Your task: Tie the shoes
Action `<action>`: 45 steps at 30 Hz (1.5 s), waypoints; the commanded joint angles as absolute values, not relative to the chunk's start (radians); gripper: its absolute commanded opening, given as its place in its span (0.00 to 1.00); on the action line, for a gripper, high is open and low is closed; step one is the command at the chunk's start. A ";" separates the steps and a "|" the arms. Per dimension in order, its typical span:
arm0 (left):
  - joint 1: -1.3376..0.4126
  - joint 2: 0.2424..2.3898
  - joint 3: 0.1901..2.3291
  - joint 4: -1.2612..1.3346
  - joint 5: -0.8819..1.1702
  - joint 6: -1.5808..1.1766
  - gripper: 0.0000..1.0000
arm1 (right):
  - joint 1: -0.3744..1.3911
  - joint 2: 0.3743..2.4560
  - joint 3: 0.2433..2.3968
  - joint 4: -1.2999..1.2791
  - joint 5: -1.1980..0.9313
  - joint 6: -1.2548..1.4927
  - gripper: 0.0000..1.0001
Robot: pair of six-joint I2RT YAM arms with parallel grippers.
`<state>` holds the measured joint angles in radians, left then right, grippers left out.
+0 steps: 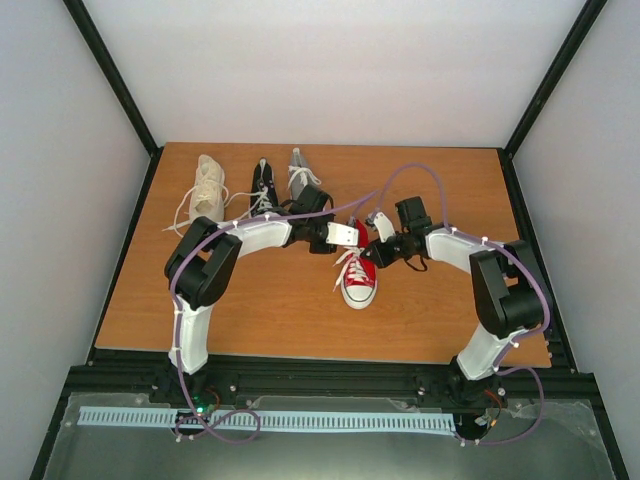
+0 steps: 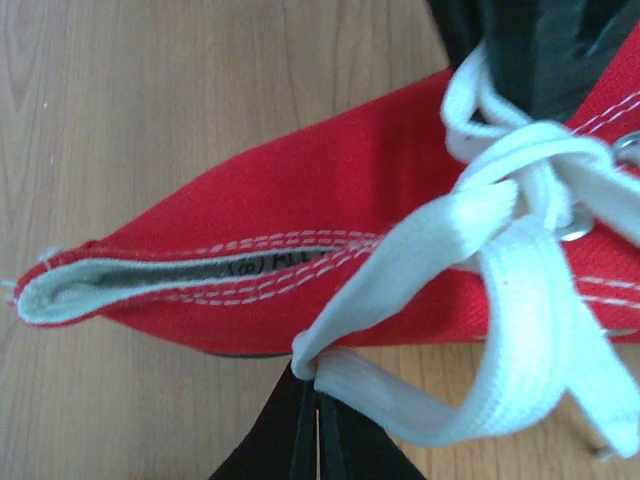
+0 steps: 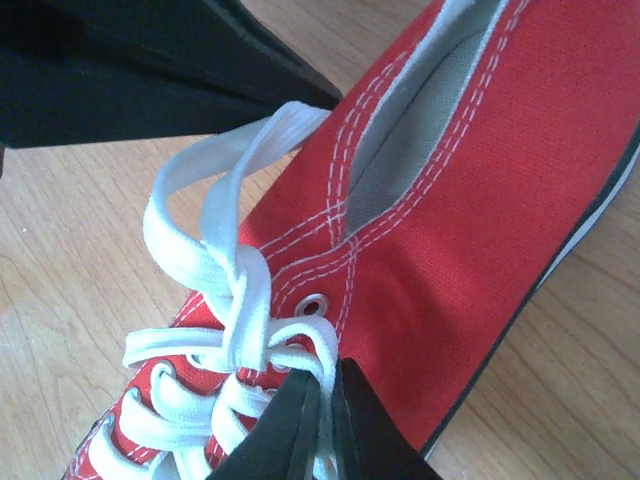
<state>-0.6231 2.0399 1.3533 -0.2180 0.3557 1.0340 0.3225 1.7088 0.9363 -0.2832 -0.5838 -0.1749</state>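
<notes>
Wooden desk [image 1: 250,310] below, the left hand [image 2: 317,400] clenches a lace loop [image 2: 420,250] while the right hand [image 3: 325,420] pinches the crossed laces [image 3: 240,300], likely to tension the knot on the red shoe [image 1: 359,283] mid-desk. The cream shoe [image 1: 208,190], black shoe [image 1: 263,185] and grey shoe [image 1: 300,175] wait far left.

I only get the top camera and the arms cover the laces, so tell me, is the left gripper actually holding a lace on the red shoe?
Observer: Yes. The left wrist view shows the left gripper shut on a folded loop of white lace beside the red shoe.
Operator: And the right one?
Observer: The right gripper is shut on the lace, close to the top eyelet.
Operator: Is there any bow yet?
Observer: Yes, a bow. The laces are knotted with loops above the eyelets.
</notes>
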 commanded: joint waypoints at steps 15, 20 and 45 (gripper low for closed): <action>-0.595 2.035 1.350 -0.164 0.158 1.086 0.01 | 0.356 1.589 0.830 -0.312 -0.529 -0.007 0.03; -0.591 2.043 1.330 -0.133 0.138 1.101 0.01 | 0.356 1.583 0.787 -0.324 -0.558 0.067 0.03; -0.624 1.897 1.195 -0.372 0.238 1.100 0.01 | 0.267 1.632 0.867 -0.290 -0.468 0.161 0.03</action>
<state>-0.6121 1.9785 1.2705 -0.2722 0.1993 1.0889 0.2951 1.5951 0.8169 -0.2794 -0.5259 0.1478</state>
